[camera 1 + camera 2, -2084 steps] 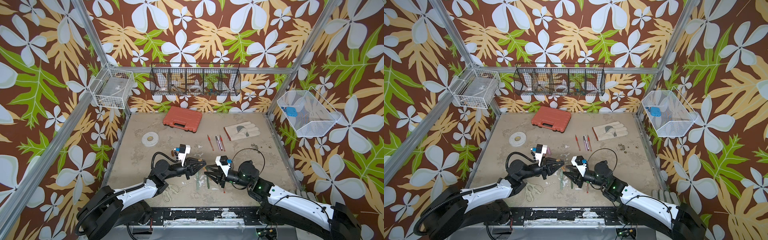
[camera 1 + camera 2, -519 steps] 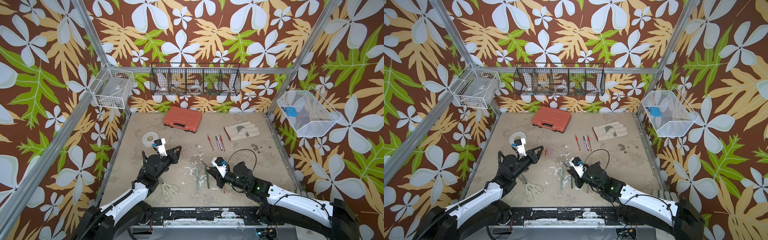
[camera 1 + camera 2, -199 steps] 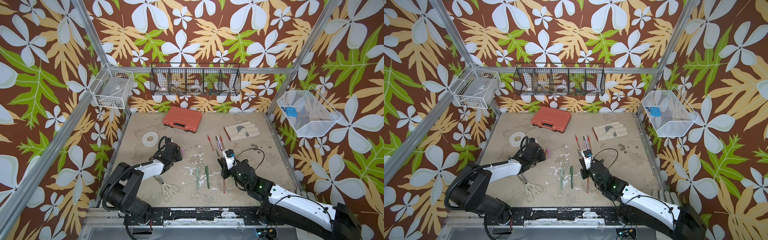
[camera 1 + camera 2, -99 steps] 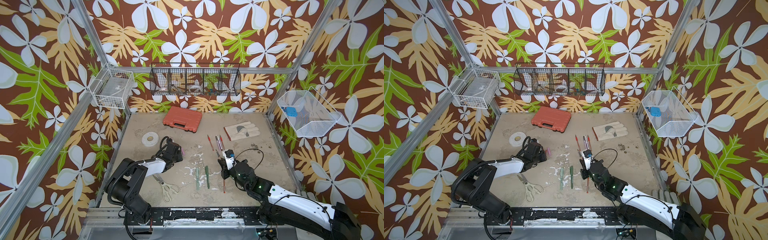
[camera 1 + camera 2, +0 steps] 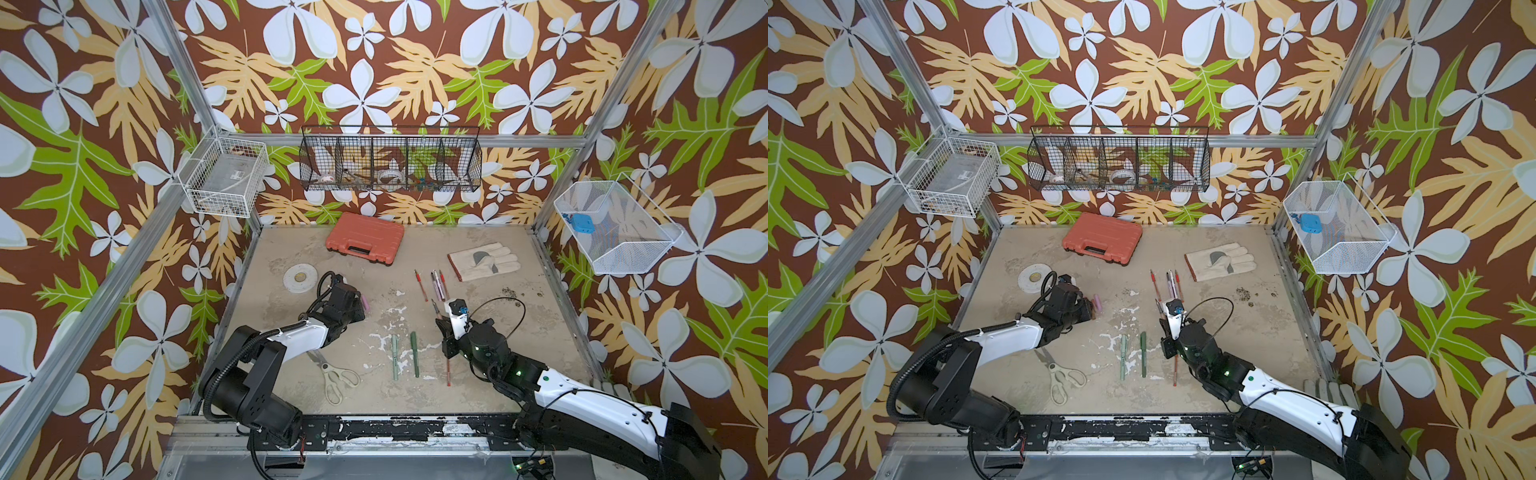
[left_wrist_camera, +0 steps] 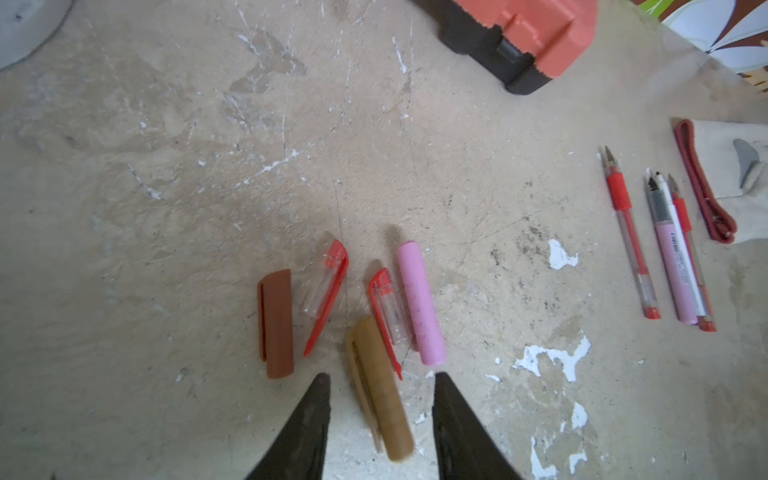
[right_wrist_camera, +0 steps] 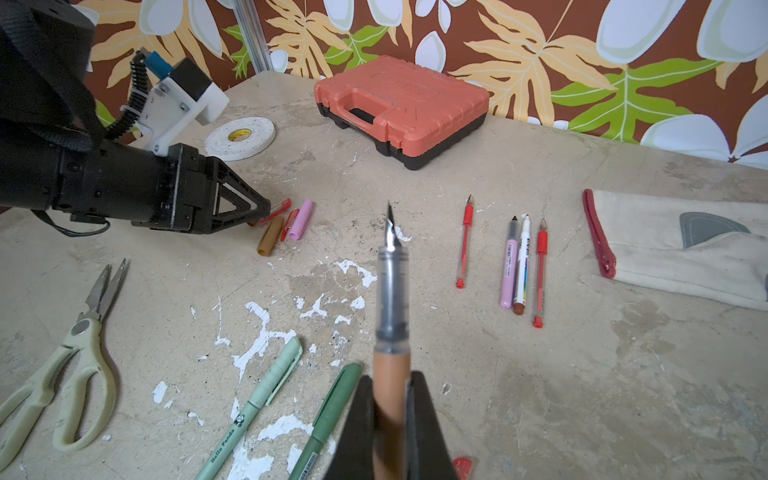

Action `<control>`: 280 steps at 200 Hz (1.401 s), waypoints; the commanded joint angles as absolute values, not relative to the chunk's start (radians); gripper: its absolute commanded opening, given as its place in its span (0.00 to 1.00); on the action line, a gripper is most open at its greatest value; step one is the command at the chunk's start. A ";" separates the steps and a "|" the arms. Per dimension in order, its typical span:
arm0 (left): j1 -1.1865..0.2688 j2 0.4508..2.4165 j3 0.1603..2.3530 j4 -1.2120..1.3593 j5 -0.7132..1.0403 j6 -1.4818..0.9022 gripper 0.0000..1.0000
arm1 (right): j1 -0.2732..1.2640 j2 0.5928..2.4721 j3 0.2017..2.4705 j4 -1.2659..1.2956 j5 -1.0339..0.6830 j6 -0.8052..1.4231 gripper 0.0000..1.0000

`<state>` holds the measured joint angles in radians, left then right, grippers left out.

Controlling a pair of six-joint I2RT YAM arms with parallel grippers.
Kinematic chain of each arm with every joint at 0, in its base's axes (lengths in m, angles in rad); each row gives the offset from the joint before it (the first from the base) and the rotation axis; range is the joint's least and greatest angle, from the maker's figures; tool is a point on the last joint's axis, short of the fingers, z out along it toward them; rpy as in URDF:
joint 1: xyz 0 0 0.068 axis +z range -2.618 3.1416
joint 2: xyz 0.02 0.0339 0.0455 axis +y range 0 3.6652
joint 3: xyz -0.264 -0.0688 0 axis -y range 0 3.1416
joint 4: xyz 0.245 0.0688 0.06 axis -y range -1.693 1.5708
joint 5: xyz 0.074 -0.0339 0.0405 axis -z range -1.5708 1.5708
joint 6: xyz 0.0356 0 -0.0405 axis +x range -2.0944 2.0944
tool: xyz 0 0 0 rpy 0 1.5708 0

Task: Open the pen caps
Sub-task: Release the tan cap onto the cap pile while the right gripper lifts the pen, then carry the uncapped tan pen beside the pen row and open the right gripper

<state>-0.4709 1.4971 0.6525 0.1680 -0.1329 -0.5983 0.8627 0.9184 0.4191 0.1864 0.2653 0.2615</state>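
Five loose pen caps [image 6: 326, 297] lie clustered in the left wrist view: a brown cap [image 6: 275, 324], two clear ones with red clips, a pink cap [image 6: 420, 303] and a gold cap [image 6: 380, 399]. In both top views only the pink one shows clearly, the left gripper [image 6: 380, 376] largely covering the others. Its jaws stand apart astride the gold cap, a gap on each side. The right gripper [image 7: 390, 399] is clamped on an uncapped brown pen [image 7: 390, 291], nib pointing toward the far wall. Two green pens [image 7: 253, 405] near it lie capped. The beige tabletop [image 5: 519, 332] is scuffed and chipped white; scissors [image 5: 336, 378], an orange case [image 5: 365, 244] and a glove [image 5: 484, 262] lie on it, leaf-and-flower wallpaper all round.
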 commanded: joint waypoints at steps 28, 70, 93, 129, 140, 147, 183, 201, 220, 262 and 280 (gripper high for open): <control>-0.540 1.364 0.617 0.186 -0.174 -0.576 0.68 | 0.852 0.926 0.422 0.181 0.285 0.278 0.00; -0.568 1.170 0.514 0.310 -0.114 -0.585 0.99 | 0.768 0.957 0.442 0.150 0.245 0.343 0.00; -0.589 1.065 0.448 0.418 -0.054 -0.580 0.99 | 0.674 1.036 0.504 0.096 0.175 0.401 0.00; -0.615 0.984 0.393 0.539 0.028 -0.560 0.98 | 0.566 1.240 0.649 -0.006 0.148 0.461 0.00; -0.618 0.973 0.381 0.566 0.049 -0.558 0.98 | 0.543 1.298 0.689 -0.026 0.169 0.466 0.00; -0.618 0.968 0.376 0.579 0.060 -0.554 0.98 | 0.525 1.335 0.718 -0.035 0.179 0.465 0.00; -0.617 0.972 0.370 0.593 0.073 -0.557 0.98 | 0.397 1.514 0.850 -0.071 0.156 0.424 0.04; -0.618 0.992 0.373 0.604 0.088 -0.565 0.98 | 0.367 1.586 0.902 -0.074 0.141 0.379 0.09; -0.618 1.020 0.377 0.613 0.103 -0.574 0.98 | 0.351 1.661 0.948 -0.077 0.144 0.341 0.10; -0.618 1.047 0.388 0.617 0.120 -0.571 0.97 | 0.336 1.823 1.059 -0.104 0.138 0.301 0.11; -0.618 1.043 0.384 0.618 0.118 -0.570 0.97 | 0.330 1.876 1.100 -0.120 0.140 0.307 0.12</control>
